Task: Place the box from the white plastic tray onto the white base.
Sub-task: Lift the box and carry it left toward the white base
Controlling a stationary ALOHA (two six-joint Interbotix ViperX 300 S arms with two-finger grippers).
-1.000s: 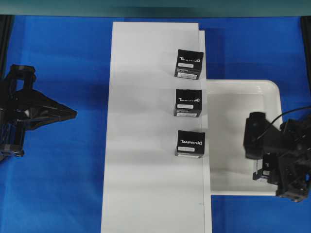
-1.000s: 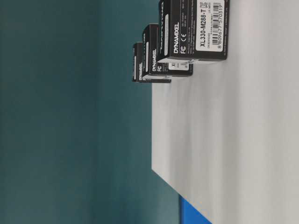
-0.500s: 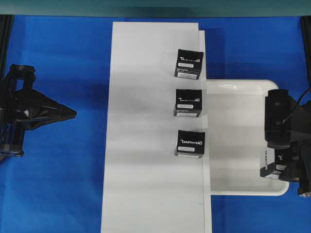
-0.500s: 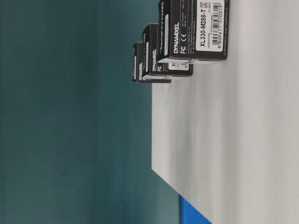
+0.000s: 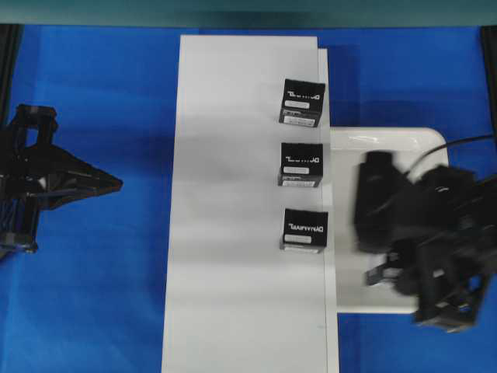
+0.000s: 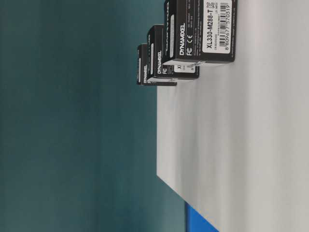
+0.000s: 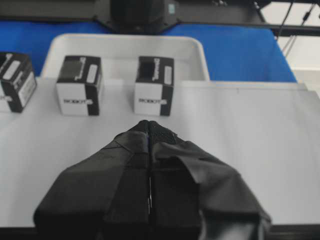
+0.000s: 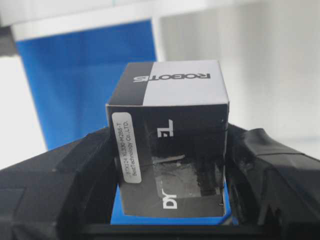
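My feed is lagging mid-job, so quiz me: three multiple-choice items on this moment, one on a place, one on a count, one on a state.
1. Where is the small black cube-shaped carton with the white label strip?
A. Between the right hand's fingers
B. On the blue tabletop
C. In the left hand

2. How many black cartons with white lettering stand on the long flat matte white board?
A. Two
B. Three
C. Five

3. What is the left hand doing?
A. Gripping a carton
B. Wide open
C. Shut on nothing

Answers:
1 A: the right wrist view shows the right hand clamping it.
2 B: the overhead view shows a row of three.
3 C: its fingers meet with nothing between.
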